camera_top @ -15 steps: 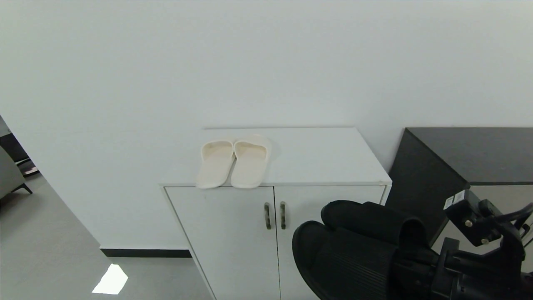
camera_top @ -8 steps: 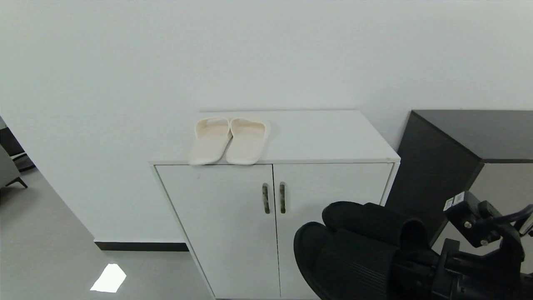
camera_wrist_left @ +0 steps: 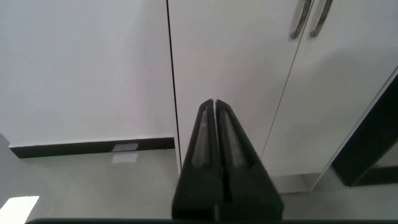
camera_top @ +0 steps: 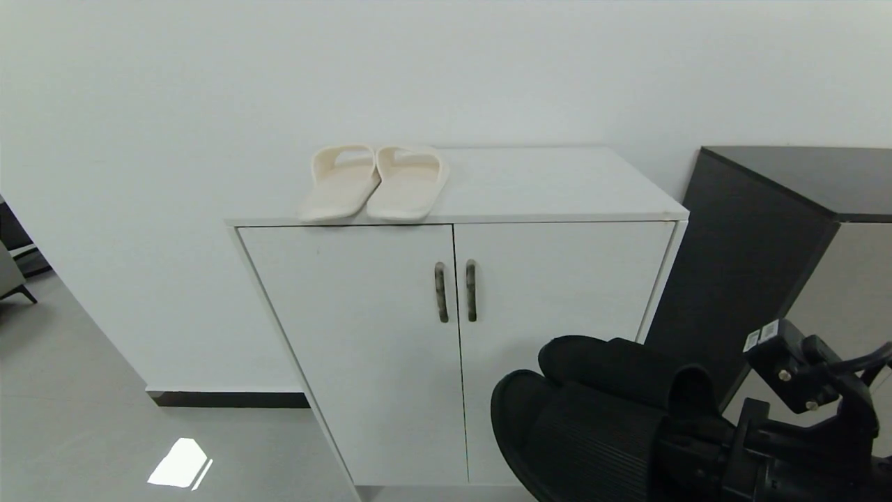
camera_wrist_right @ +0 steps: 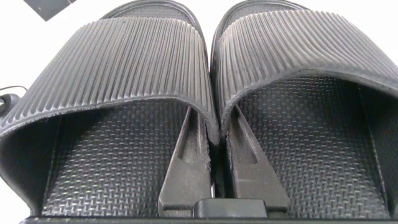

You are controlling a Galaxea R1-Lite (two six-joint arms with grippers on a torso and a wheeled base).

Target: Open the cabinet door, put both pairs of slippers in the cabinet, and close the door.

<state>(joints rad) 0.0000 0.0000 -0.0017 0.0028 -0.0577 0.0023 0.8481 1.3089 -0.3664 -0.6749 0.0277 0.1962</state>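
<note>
A white two-door cabinet [camera_top: 362,348] stands against the wall, both doors closed, with two dark handles [camera_top: 455,291] at the middle. A cream pair of slippers [camera_top: 373,181] lies on its top at the left. My right gripper [camera_wrist_right: 212,146] is shut on a black pair of slippers [camera_top: 592,418], one finger inside each slipper and their inner walls pinched between; it holds them low and in front of the right door. My left gripper [camera_wrist_left: 213,118] is shut with nothing in it, low near the cabinet's [camera_wrist_left: 236,62] left door and left edge.
A black cabinet [camera_top: 766,244] stands close to the right of the white one. Open grey floor [camera_top: 83,418] lies to the left, with a dark baseboard [camera_top: 223,399] along the wall. A chair leg [camera_top: 17,293] shows at the far left.
The head camera has dropped or tilted, so the cabinet sits higher in the picture and more of its doors show. The black slippers in my right gripper have kept their place.
</note>
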